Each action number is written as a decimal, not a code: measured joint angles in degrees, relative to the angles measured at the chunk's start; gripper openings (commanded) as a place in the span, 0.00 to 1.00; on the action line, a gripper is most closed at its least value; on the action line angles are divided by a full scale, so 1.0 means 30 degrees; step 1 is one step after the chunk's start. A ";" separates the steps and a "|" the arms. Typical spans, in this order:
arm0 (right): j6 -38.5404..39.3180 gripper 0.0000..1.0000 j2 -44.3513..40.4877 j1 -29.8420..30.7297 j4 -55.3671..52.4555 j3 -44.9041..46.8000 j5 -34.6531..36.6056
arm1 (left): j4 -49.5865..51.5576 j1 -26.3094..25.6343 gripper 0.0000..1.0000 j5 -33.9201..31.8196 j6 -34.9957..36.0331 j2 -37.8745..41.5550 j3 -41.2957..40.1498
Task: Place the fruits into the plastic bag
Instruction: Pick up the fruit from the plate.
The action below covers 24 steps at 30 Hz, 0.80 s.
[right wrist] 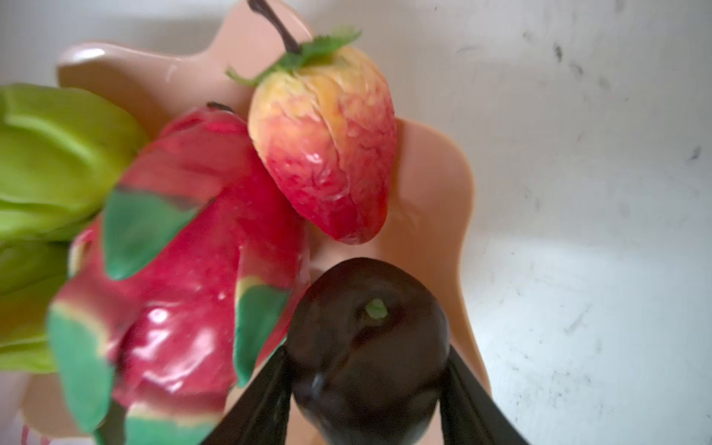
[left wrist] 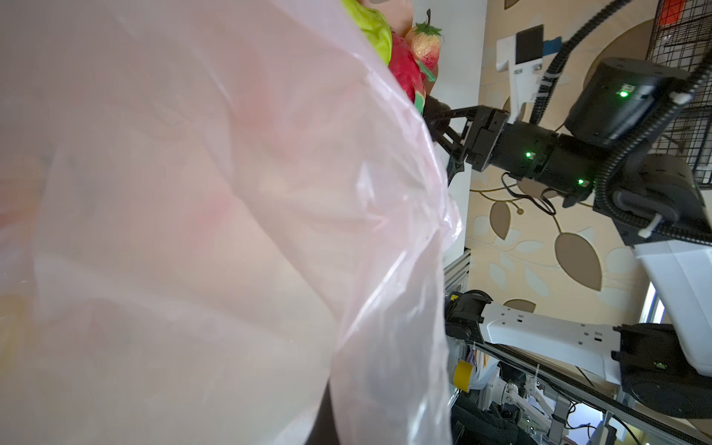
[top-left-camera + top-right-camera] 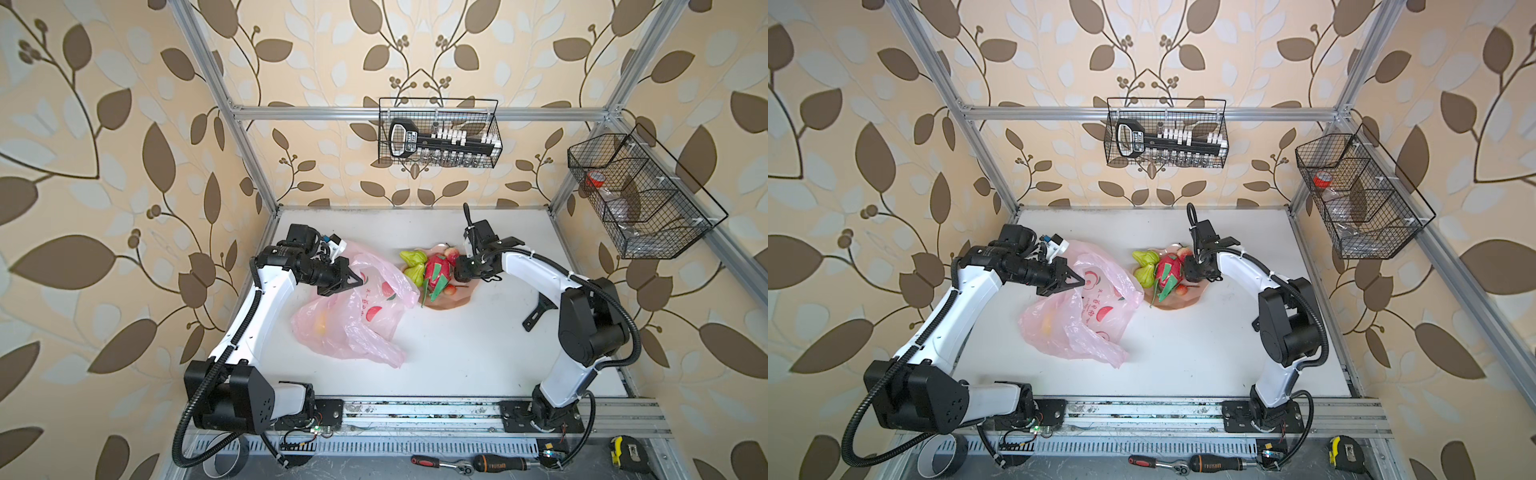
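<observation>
The right gripper (image 1: pixel 366 389) reaches over the peach wavy-edged dish (image 1: pixel 435 185), and its two black jaws stand on either side of the dark purple round fruit (image 1: pixel 366 346). In the right wrist view each jaw lies against a flank of that fruit, which fills the gap between them. The jaws look closed on it, though the view does not show how firmly. The purple fruit sits on the dish, just beside the magenta dragon fruit (image 1: pixel 185 269) with green scales. The strawberry (image 1: pixel 327 154) rests against the dragon fruit, a little apart from the purple one. Green star fruits lie on the far side of the dragon fruit from the jaws.

In both top views the dish with its fruits sits toward the back of the white worktop (image 3: pixel 457 353), and the right gripper (image 3: pixel 457 270) meets the pile from the robot's right side.

The left gripper (image 3: pixel 361 282) has its jaws pinched together on the upper edge of the plastic bag (image 3: pixel 353 328), lifting a fold of the thin pink film. The bag lies crumpled on the worktop near the dish, on the robot's left. A yellow fruit (image 3: pixel 321 326) shows faintly through its film. In the left wrist view the pink film (image 2: pixel 231 231) covers most of the picture, so the left jaws themselves are hidden there.
</observation>
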<state>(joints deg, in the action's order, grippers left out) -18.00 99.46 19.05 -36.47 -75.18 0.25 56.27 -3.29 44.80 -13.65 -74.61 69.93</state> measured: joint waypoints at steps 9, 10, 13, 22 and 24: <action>-0.0860 0.44 -0.2681 -0.0801 -0.0051 0.0087 -0.1260 | 0.0000 0.0000 0.00 0.0007 0.0000 0.0000 0.0000; -0.1100 0.44 -0.2943 -0.1086 0.0080 0.0204 -0.1661 | 0.0000 0.0000 0.00 0.0007 0.0000 0.0000 0.0000; -0.1807 0.44 -0.3548 -0.1770 0.0313 0.0481 -0.2856 | 0.0000 0.0000 0.00 0.0007 0.0000 0.0000 0.0000; -0.5122 0.42 -0.5136 -0.2514 0.2973 0.3089 -0.7854 | 0.0015 0.0000 0.00 0.0007 0.0007 0.0000 0.0000; -0.6280 0.41 -0.6040 -0.2514 0.4051 0.4699 -0.8939 | 0.0022 0.0000 0.00 0.0007 0.0007 0.0000 0.0000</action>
<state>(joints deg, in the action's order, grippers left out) -36.84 81.34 11.51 -24.32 -61.08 -26.57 56.34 -3.29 44.82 -13.63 -74.61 69.93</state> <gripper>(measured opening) 0.521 0.046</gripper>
